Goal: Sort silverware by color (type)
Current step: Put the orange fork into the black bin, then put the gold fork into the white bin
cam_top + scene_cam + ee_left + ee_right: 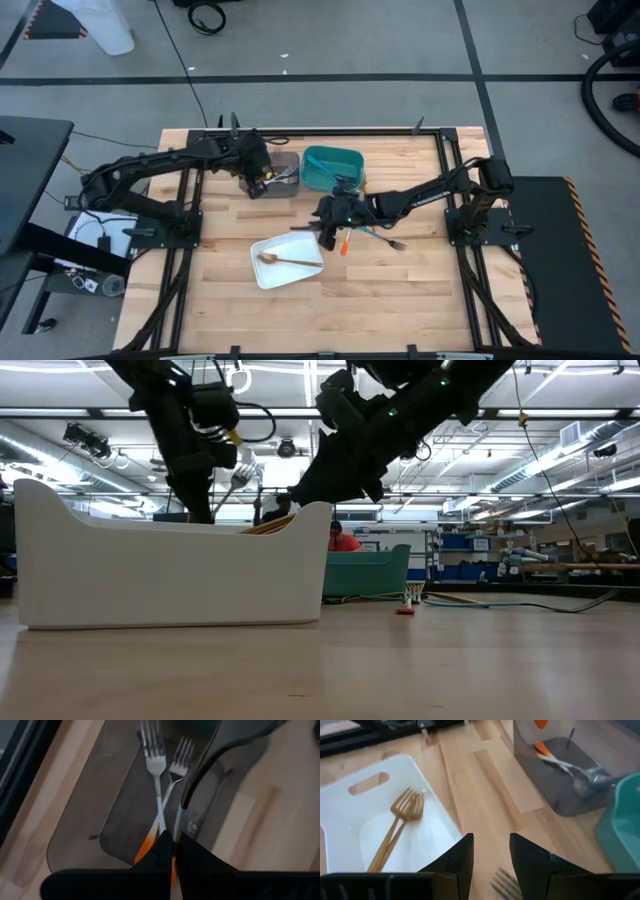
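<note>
Over the grey bin (278, 176) at the back of the wooden table (400, 290), the left gripper (173, 851) hangs with its fingers pressed together; whether they pinch anything cannot be told. Two orange-handled forks (159, 780) lie crossed inside this bin. Beside it stands the teal bin (331, 166). Near the table's middle, the right gripper (490, 851) hovers with its fingers apart and nothing between them, over bare wood between the white tray (427, 827) and the grey bin. Two gold forks (400, 822) rest side by side in the white tray. Just beside the right gripper, loose silverware (372, 236) lies on the table, among it an orange-handled piece (343, 245)
</note>
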### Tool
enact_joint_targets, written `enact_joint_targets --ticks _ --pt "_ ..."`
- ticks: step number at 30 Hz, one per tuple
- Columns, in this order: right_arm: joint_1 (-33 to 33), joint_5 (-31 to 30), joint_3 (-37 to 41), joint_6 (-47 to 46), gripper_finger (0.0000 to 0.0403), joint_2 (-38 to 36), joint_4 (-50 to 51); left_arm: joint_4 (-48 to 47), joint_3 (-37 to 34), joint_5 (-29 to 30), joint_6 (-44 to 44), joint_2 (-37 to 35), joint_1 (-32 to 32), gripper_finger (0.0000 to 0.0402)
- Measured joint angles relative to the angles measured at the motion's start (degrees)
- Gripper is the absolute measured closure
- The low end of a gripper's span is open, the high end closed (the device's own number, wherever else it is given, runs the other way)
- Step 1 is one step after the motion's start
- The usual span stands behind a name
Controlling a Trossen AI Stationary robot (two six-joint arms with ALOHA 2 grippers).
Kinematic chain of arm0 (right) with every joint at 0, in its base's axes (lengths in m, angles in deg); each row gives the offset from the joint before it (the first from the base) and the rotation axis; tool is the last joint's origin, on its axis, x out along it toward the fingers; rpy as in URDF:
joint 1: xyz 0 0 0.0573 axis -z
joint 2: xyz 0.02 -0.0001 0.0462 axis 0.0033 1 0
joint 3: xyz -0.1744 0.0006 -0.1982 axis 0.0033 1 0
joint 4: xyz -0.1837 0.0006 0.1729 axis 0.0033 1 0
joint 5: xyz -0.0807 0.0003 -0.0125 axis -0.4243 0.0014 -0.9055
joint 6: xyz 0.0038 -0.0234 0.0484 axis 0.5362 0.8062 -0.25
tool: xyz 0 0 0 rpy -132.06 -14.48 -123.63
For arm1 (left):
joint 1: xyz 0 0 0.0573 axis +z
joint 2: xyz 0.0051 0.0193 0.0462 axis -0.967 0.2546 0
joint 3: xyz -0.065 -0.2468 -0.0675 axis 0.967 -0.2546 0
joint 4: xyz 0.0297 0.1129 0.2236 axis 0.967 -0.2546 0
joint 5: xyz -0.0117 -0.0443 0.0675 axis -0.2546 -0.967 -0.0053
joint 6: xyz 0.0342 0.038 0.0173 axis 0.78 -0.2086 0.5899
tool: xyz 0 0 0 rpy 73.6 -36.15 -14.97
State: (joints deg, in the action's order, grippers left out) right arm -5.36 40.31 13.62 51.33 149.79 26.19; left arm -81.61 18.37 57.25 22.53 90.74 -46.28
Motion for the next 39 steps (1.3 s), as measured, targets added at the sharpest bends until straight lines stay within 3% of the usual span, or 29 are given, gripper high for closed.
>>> enact_joint_targets --ticks 7,15,26,39 --pt "-3.51 -4.48 2.64 -3.0 0.0265 0.02 -2.19 -5.46 4.11 1.07 1.74 6.24 0.11 0.0387" --pt "-5.02 -5.47 4.89 -4.21 0.0265 0.02 -6.12 -8.9 6.31 1.75 3.95 12.63 0.11 0.0387" --pt "-5.38 -5.48 5.66 -5.49 0.0265 0.02 -6.67 -8.83 6.46 1.84 1.11 13.74 0.92 0.0375" --pt "-5.66 -6.29 5.66 -4.99 0.0265 0.02 -3.79 -9.62 9.86 1.46 1.12 13.1 0.1 0.0265"
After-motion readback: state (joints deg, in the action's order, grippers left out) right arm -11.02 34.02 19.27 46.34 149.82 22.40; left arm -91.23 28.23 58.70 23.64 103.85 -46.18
